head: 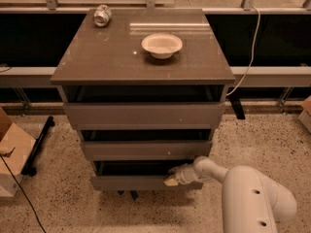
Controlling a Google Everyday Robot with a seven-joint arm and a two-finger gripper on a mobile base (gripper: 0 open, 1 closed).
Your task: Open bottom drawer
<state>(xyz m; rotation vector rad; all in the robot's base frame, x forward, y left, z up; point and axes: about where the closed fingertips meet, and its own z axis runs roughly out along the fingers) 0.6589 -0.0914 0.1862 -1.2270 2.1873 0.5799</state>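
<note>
Gripper: the gripper is sitting low in the view, toward 5 o'clock from the centre, with its pale tip resting against the upper edge of the bottom drawer, near that front's right end.
Grip state: it is not showing clearly enough here; I cannot tell whether the tool is open, closed or gripping the edge.
Arm: the white arm is reaching in from the 4 o'clock corner, and its narrow wrist is pointing toward 9 o'clock along the drawer front.
Bottom drawer: it is lying lowest in the stack of three, at 6 o'clock from the centre, and a dark gap is showing above its plain grey-brown front.
Middle drawer: the middle drawer is sitting directly at 12 o'clock of the bottom one, with a dark gap above it as well.
Top drawer: the top drawer is showing the widest front, just under the cabinet top.
Bowl: a pale bowl is standing upright on the cabinet top, toward 12 o'clock from the centre.
Can: a can is lying on its side near the back left corner, at 10 o'clock from the bowl and well apart from it.
Cable: a white cable is hanging down at 3 o'clock of the cabinet.
Box: a cardboard box is sitting on the speckled floor at 8 o'clock.
</note>
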